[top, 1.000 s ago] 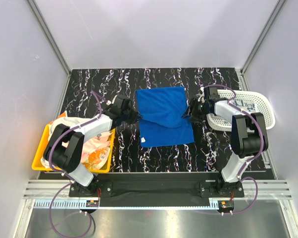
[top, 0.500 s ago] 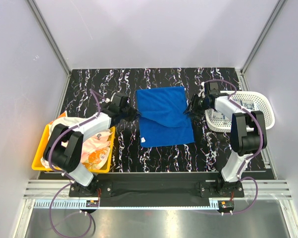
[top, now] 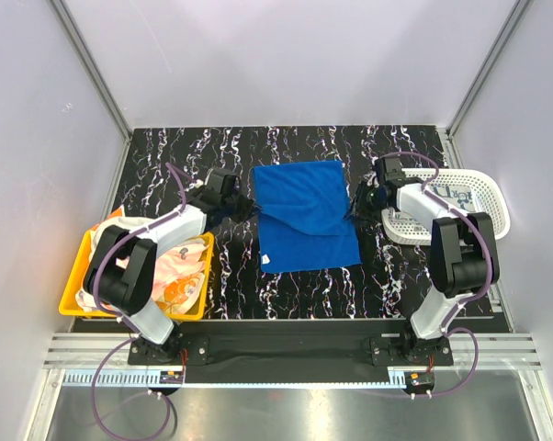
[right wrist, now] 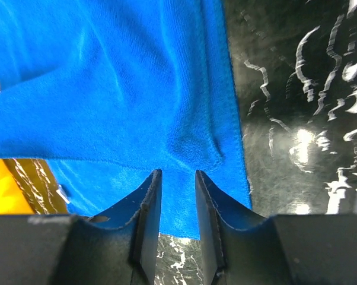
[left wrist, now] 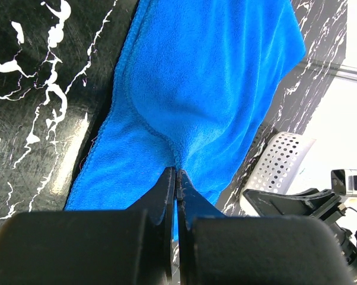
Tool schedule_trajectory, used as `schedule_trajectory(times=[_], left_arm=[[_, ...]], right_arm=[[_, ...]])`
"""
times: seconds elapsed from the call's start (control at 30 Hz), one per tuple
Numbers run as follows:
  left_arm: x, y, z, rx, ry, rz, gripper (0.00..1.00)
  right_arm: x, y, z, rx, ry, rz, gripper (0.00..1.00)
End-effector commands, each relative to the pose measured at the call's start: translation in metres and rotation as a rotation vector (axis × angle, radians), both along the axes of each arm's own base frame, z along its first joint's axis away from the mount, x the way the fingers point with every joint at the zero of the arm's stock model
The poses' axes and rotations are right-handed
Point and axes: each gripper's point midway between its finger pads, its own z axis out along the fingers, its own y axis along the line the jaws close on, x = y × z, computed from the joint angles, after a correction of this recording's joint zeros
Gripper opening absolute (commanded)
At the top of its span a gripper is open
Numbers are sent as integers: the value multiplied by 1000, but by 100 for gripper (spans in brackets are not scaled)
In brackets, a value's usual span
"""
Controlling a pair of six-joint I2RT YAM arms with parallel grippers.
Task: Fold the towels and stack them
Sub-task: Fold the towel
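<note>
Left end effector (left wrist: pixel 177 172) has its two fingers squeezed together right on the seam at the left edge of the royal blue terry cloth towel (top: pixel 304 211), and the cloth puckers up into the tips, so it looks clamped on that towel. The right end effector (right wrist: pixel 178 173) is over at the towel's right edge with its fingers apart, blue cloth showing in the gap and nothing pinched. Going by size: the black marble-look tabletop with white veins (top: pixel 166 156) carries everything, and the blue towel sits flat in the middle of it, partly folded over itself, with a strip of the lower layer showing on the near side. The white perforated plastic basket (top: pixel 483 197) is off to the right behind the right arm, and the yellow plastic bin (top: pixel 70 294) is at the near left with an orange-and-white patterned cloth (top: pixel 180 276) bunched inside. There's a tiny white tag (top: pixel 267 260) at the towel's near-left corner.
</note>
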Motion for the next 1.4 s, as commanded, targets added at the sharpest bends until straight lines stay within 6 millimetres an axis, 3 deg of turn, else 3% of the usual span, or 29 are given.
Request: schedule_trajectory(times=[0.0, 0.47, 0.83, 1.27, 1.37], left_arm=[[16, -6, 21, -29, -62, -17, 0], [20, -3, 17, -28, -49, -16, 0], [20, -4, 10, -32, -43, -25, 0], [19, -6, 8, -36, -42, -34, 0], [19, -6, 9, -35, -47, -36, 0]], right_arm=[[-3, 4, -4, -47, -2, 5, 35], [-6, -3, -19, -169, 15, -19, 38], [1, 10, -19, -186, -18, 7, 45], [5, 9, -26, -248, -6, 11, 39], [6, 9, -23, -250, -16, 8, 31]])
